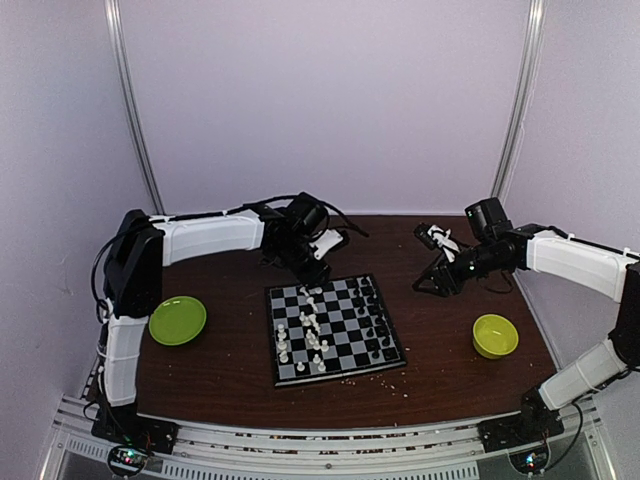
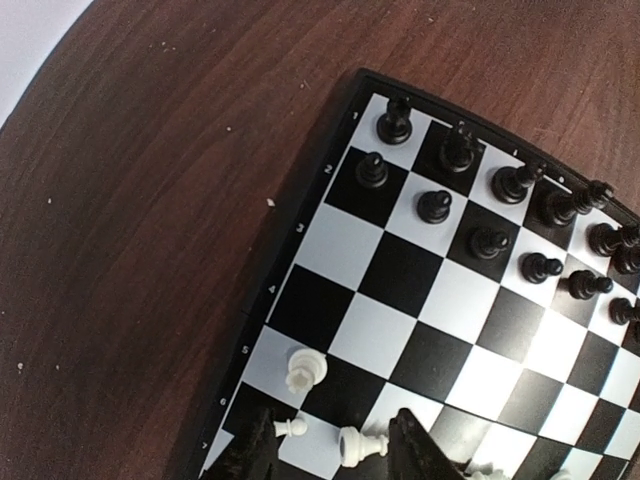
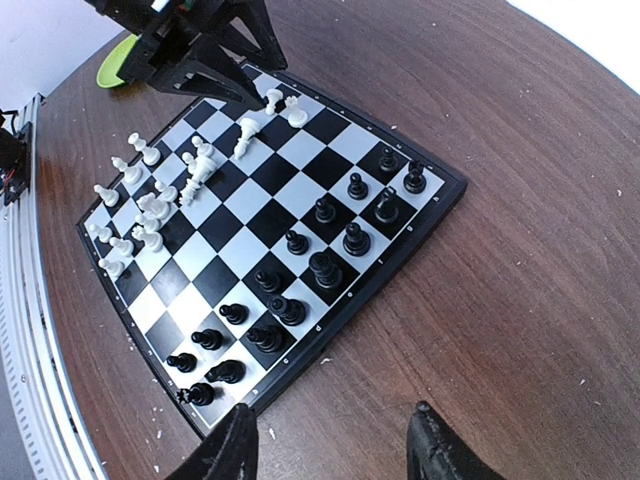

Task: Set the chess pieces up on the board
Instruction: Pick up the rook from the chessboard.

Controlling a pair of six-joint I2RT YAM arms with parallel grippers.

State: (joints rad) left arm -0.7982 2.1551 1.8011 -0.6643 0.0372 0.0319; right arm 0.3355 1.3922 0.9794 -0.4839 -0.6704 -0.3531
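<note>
Dark wood-grain counter (image 1: 230, 360) carries the chessboard (image 1: 343, 330) at its middle, and your left end effector (image 2: 335, 455) hangs low over the board's far-left corner, fingers spread and released, gripping nothing. In the left wrist view one white chessman (image 2: 360, 443) sits on the board between the two fingertips, closer to one than the other. The frame ends just below it, so you cannot tell whether it touches that tip. A white pawn (image 2: 290, 427) stands just beside the other fingertip, and a larger white piece (image 2: 305, 370) stands a little further out. Your right end effector (image 3: 335, 450) hovers over bare counter off the board's right side, apart from it, jaws wide and holding nothing. The black chessmen (image 3: 323, 268) stand in two rough rows along that right side. The white chessmen (image 3: 150, 215) are bunched loosely over the left half rather than ranked. Some look tipped over, but they are too small to be sure. From above, the left fingertips merge with the dark arm and board rim, so only the wrist views show you the gap between them. Only the top view shows both the lime-green plate (image 1: 177, 320) to the left of the board and the lime-green bowl (image 1: 495, 335) to its right. Pale crumbs (image 2: 270, 203) dot the wood near the rim.
</note>
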